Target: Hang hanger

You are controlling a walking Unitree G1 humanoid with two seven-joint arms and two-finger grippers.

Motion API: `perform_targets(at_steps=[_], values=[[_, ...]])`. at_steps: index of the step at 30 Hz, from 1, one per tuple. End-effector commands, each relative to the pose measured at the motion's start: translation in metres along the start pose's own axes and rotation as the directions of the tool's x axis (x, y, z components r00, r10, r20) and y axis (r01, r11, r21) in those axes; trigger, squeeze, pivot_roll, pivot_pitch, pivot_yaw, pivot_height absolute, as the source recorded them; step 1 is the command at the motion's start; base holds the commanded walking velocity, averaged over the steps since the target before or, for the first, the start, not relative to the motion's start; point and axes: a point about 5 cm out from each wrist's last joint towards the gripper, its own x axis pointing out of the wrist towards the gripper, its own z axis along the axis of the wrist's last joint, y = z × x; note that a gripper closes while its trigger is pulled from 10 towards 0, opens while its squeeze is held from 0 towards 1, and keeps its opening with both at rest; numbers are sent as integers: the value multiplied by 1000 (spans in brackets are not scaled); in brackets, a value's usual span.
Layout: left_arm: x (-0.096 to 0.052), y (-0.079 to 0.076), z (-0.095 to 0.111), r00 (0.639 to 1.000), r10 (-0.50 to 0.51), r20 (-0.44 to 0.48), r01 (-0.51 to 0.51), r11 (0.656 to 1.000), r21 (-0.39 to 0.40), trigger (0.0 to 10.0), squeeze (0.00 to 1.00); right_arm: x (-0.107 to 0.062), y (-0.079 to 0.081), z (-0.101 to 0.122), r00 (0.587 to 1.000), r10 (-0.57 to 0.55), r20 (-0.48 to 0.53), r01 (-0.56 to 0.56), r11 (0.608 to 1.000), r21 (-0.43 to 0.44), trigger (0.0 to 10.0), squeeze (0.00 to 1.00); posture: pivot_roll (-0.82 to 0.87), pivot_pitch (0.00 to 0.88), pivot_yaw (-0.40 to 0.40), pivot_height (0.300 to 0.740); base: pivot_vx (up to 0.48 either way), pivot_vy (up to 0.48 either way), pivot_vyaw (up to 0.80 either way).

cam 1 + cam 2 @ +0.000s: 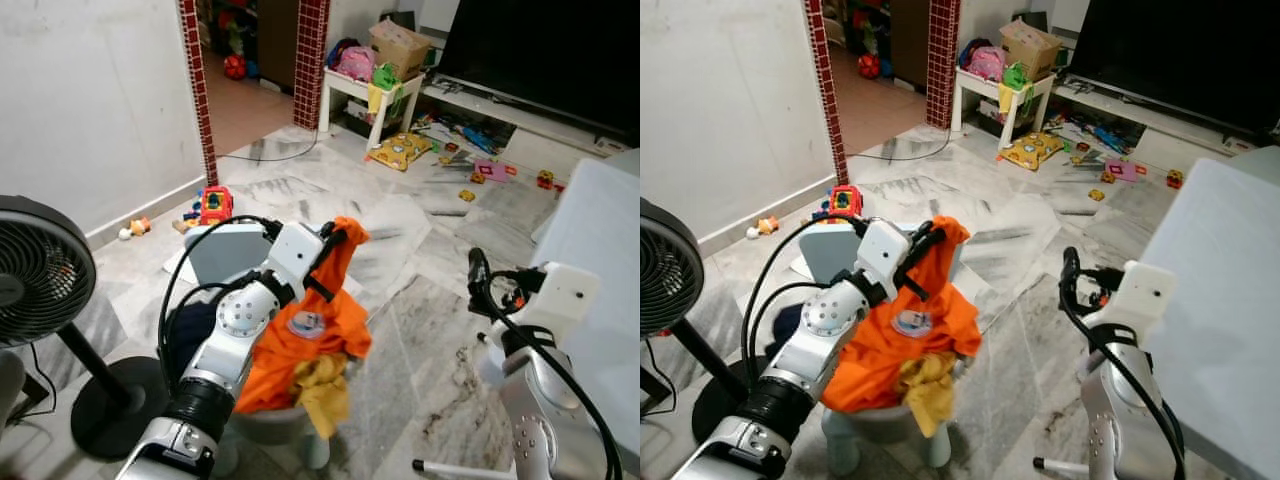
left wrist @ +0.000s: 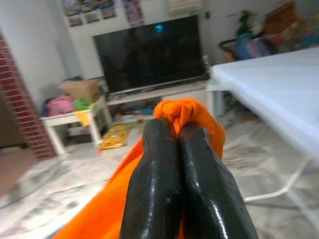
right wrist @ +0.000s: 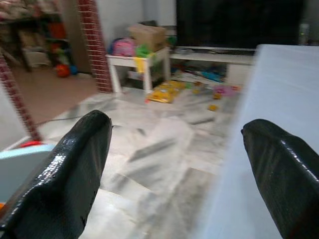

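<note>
Left tool (image 1: 338,238) pinching soft, crumpled orange shirt (image 1: 320,330)

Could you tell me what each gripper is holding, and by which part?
Left gripper pinches the orange shirt by a bunched top fold; right gripper is open, holding nothing.

One fan (image 1: 35,270), perhaps three garments (image 1: 310,330).

A black fan (image 1: 40,270) stands at nine o'clock; a television (image 1: 545,45) at one o'clock, toys (image 1: 400,150) scattered on the marble floor (image 1: 400,330) below.
</note>
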Motion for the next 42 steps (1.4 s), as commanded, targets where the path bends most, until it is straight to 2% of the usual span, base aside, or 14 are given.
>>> perform_targets(at_steps=[1, 16, 23, 28, 31, 36, 42], values=[[0, 5, 3, 1000, -1, 6, 1, 1000, 31, 10000, 0, 0, 1, 0, 1000, -3, -3, 3, 1000, 3, 10000, 0, 41, 0, -76, 740, 0, 0, 0], [1, 2, 1, 1000, 8, 2, -8, 1000, -17, 10000, 0, -1, -2, -5, 1000, -18, -6, 18, 999, -48, 10000, 0, 42, 0, -81, 740, 0, 0, 0], [2, 1, 0, 1000, 9, -2, -9, 1000, -15, 10000, 0, -1, 1, -6, 1000, 11, -14, -12, 1000, -29, 10000, 0, 41, 0, -82, 740, 0, 0, 0], [2, 0, 0, 1000, 7, -6, -7, 1000, -17, 10000, 0, -2, 3, -9, 1000, 18, -20, -19, 998, -56, 10000, 0, 41, 0, -84, 740, -241, 0, 0], [2, 0, 0, 1000, 5, -8, -5, 1000, -18, 10000, 0, -2, 0, -10, 1000, -4, -12, 3, 997, -82, 10000, 0, 41, 0, -85, 740, -250, 0, 0], [1, -2, -1, 1000, -3, -8, 3, 1000, -19, 10000, 0, -3, -6, -10, 1000, -27, -11, 26, 997, -77, 10000, 0, 39, 0, -83, 740, -253, 0, 0], [1, -4, -1, 1000, -10, -10, 10, 1000, -18, 10000, 0, -5, -6, -11, 1000, -23, -17, 22, 997, -80, 10000, 0, 35, 0, -84, 740, -255, 0, 0]])
